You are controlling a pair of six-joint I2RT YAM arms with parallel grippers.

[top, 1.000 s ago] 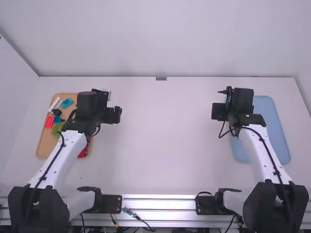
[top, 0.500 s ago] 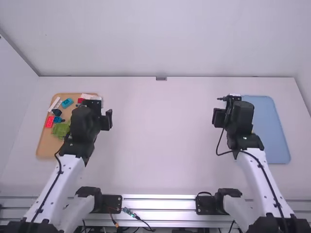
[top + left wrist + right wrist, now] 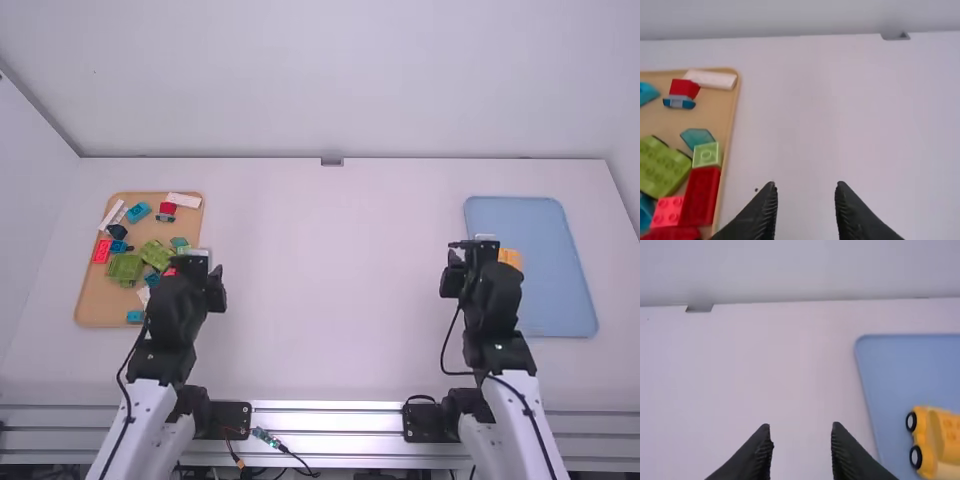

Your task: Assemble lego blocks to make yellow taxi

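Yellow taxi (image 3: 931, 442) is sitting on the right tray (image 3: 550, 300), apparently needing nothing more.
Left gripper (image 3: 805, 186) and right gripper (image 3: 801, 426) are closing, empty.

Taxi (image 3: 951, 432) on right tray (image 3: 560, 300); loose blocks (image 3: 124, 267) on left tray (image 3: 98, 303).

A yellow car (image 3: 927, 432) with black-and-white wheels (image 3: 915, 457) is near the left edge of the blue tray (image 3: 555, 300). By the right edge of the tan tray (image 3: 92, 302), a lime-green block (image 3: 706, 155) meets a red block (image 3: 700, 196).

Likely a lab: robot arms (image 3: 127, 422) at a white table (image 3: 335, 290).
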